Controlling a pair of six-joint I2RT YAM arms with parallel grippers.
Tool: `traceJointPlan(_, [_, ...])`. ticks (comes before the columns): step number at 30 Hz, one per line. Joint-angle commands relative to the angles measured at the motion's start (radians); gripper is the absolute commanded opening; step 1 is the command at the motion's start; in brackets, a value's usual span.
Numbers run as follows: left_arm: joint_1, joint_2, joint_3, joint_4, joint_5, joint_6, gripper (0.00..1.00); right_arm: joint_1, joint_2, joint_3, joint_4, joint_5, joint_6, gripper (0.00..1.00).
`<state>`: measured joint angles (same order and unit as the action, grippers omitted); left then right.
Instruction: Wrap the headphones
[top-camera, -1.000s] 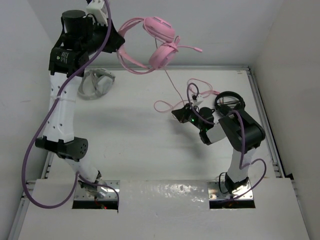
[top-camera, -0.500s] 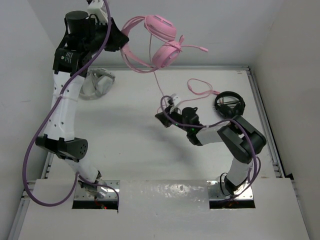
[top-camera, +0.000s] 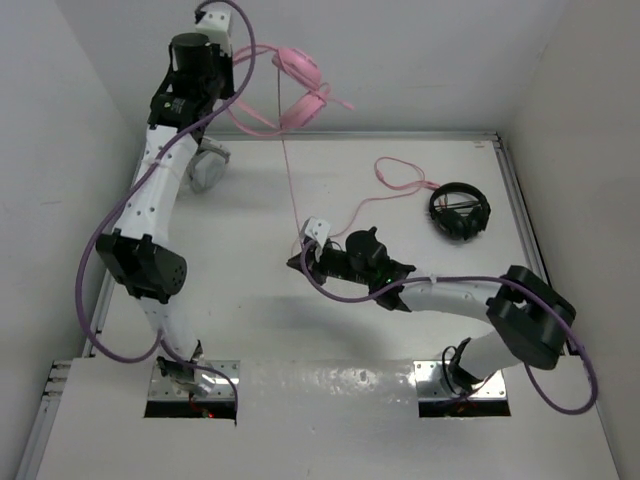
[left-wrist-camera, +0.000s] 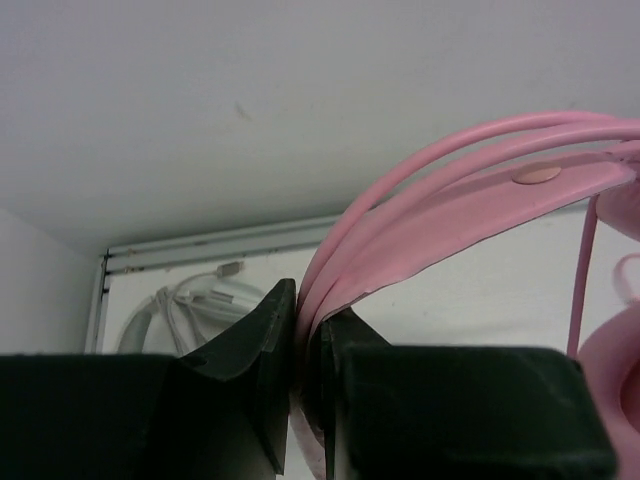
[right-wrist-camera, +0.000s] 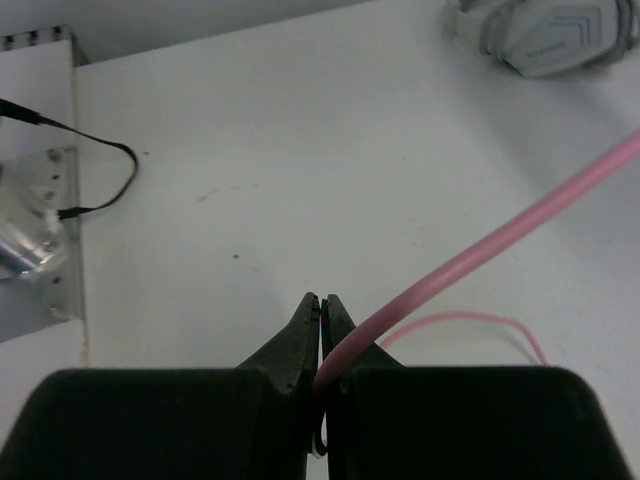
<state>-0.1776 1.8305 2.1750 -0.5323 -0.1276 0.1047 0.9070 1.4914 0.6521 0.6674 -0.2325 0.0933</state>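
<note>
Since a second ago the right arm (top-camera: 460, 295) has stretched leftward. It has carried the right end effector (top-camera: 300, 258) from right of centre to the middle of the top view. The left arm (top-camera: 150, 200) has straightened and drawn the headphones (top-camera: 300, 85) back toward the upper left.

A white table (top-camera: 250, 320) fills most of that view. The headphones hang in the air at the top of the frame, above the table's far edge, with the earcups to the right of the left end effector (left-wrist-camera: 305, 310). That end effector is clenched on the pink headband, and its wrist view shows the bands pinched between the jaws.

A grey headset (top-camera: 207, 165) lies at the table's upper left, partly behind the left arm. A black headset (top-camera: 459, 212) lies at the right, well apart from the pink one.

The cable (top-camera: 290, 180) runs almost straight down the frame from the headphones to the right end effector. That end effector is clamped on the cable, which leaves its closed jaws toward the upper right in the wrist view. More cable loops on the table near the black headset.
</note>
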Motion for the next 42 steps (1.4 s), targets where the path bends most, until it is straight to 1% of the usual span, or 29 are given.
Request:
traceJointPlan(1, [0.003, 0.036, 0.003, 0.213, -0.104, 0.071, 0.00, 0.040, -0.107, 0.066, -0.171, -0.021, -0.075, 0.00])
traceJointPlan(3, [-0.011, 0.042, -0.062, 0.232, -0.153, 0.143, 0.00, 0.041, -0.166, 0.096, -0.251, 0.045, -0.093, 0.00])
traceJointPlan(4, [-0.028, 0.030, -0.101, 0.267, -0.171, 0.233, 0.00, 0.040, -0.221, 0.148, -0.369, 0.102, -0.131, 0.00])
traceJointPlan(5, [-0.037, 0.020, -0.194, 0.290, -0.199, 0.281, 0.00, 0.040, -0.242, 0.177, -0.438, 0.248, -0.176, 0.00])
traceJointPlan(6, [-0.046, -0.022, -0.246, 0.346, -0.207, 0.326, 0.00, 0.036, -0.258, 0.211, -0.495, 0.339, -0.200, 0.00])
traceJointPlan(7, [-0.063, -0.048, -0.308, 0.374, -0.208, 0.413, 0.00, 0.033, -0.269, 0.277, -0.599, 0.433, -0.226, 0.00])
traceJointPlan(8, [-0.075, -0.074, -0.417, 0.400, -0.189, 0.459, 0.00, 0.017, -0.272, 0.309, -0.641, 0.602, -0.266, 0.00])
traceJointPlan(9, [-0.088, -0.127, -0.463, 0.419, -0.181, 0.501, 0.00, 0.001, -0.267, 0.345, -0.719, 0.666, -0.283, 0.00])
traceJointPlan(10, [-0.132, -0.152, -0.504, 0.419, -0.179, 0.589, 0.00, -0.013, -0.261, 0.407, -0.747, 0.720, -0.306, 0.00])
traceJointPlan(11, [-0.163, -0.178, -0.585, 0.419, -0.208, 0.633, 0.00, -0.048, -0.244, 0.437, -0.771, 0.787, -0.313, 0.00])
traceJointPlan(12, [-0.225, -0.224, -0.624, 0.416, -0.230, 0.711, 0.00, -0.066, -0.237, 0.484, -0.807, 0.803, -0.317, 0.00])
traceJointPlan(13, [-0.256, -0.247, -0.703, 0.416, -0.272, 0.745, 0.00, -0.088, -0.232, 0.501, -0.812, 0.814, -0.323, 0.00])
traceJointPlan(14, [-0.288, -0.267, -0.742, 0.419, -0.299, 0.774, 0.00, -0.136, -0.226, 0.512, -0.810, 0.818, -0.328, 0.00])
traceJointPlan(15, [-0.343, -0.296, -0.770, 0.408, -0.325, 0.815, 0.00, -0.161, -0.223, 0.535, -0.810, 0.809, -0.331, 0.00])
traceJointPlan(17, [-0.384, -0.310, -0.811, 0.364, -0.374, 0.834, 0.00, -0.230, -0.214, 0.557, -0.809, 0.791, -0.355, 0.00])
traceJointPlan(20, [-0.427, -0.323, -0.813, 0.215, -0.343, 0.817, 0.00, -0.293, -0.197, 0.595, -0.796, 0.760, -0.379, 0.00])
traceJointPlan(21, [-0.442, -0.323, -0.808, 0.189, -0.339, 0.787, 0.00, -0.313, -0.189, 0.612, -0.789, 0.724, -0.376, 0.00])
traceJointPlan(23, [-0.454, -0.323, -0.773, 0.126, -0.291, 0.742, 0.00, -0.374, -0.181, 0.626, -0.776, 0.668, -0.342, 0.00])
traceJointPlan(24, [-0.464, -0.323, -0.756, 0.059, -0.267, 0.687, 0.00, -0.399, -0.174, 0.636, -0.761, 0.633, -0.324, 0.00])
traceJointPlan(25, [-0.467, -0.323, -0.718, 0.025, -0.206, 0.661, 0.00, -0.422, -0.168, 0.644, -0.758, 0.562, -0.282, 0.00])
traceJointPlan(27, [-0.476, -0.326, -0.684, -0.061, -0.144, 0.583, 0.00, -0.486, -0.154, 0.661, -0.737, 0.483, -0.242, 0.00])
traceJointPlan(28, [-0.477, -0.329, -0.655, -0.086, -0.083, 0.561, 0.00, -0.505, -0.134, 0.669, -0.730, 0.401, -0.206, 0.00])
traceJointPlan(29, [-0.479, -0.333, -0.641, -0.131, -0.051, 0.543, 0.00, -0.535, -0.122, 0.678, -0.729, 0.360, -0.186, 0.00])
traceJointPlan(31, [-0.485, -0.336, -0.612, -0.164, 0.015, 0.497, 0.00, -0.572, -0.070, 0.715, -0.732, 0.262, -0.138, 0.00])
traceJointPlan(36, [-0.497, -0.341, -0.563, -0.227, 0.113, 0.438, 0.00, -0.599, 0.042, 0.796, -0.736, 0.099, -0.068, 0.00])
traceJointPlan(38, [-0.497, -0.338, -0.540, -0.244, 0.152, 0.411, 0.00, -0.600, 0.069, 0.816, -0.733, 0.061, -0.055, 0.00])
traceJointPlan(40, [-0.497, -0.336, -0.485, -0.268, 0.212, 0.385, 0.00, -0.611, 0.092, 0.810, -0.729, 0.004, -0.046, 0.00])
traceJointPlan(41, [-0.497, -0.338, -0.434, -0.274, 0.230, 0.347, 0.00, -0.615, 0.111, 0.782, -0.707, -0.081, -0.046, 0.02])
traceJointPlan(42, [-0.496, -0.336, -0.401, -0.284, 0.259, 0.325, 0.00, -0.622, 0.122, 0.765, -0.694, -0.126, -0.050, 0.08])
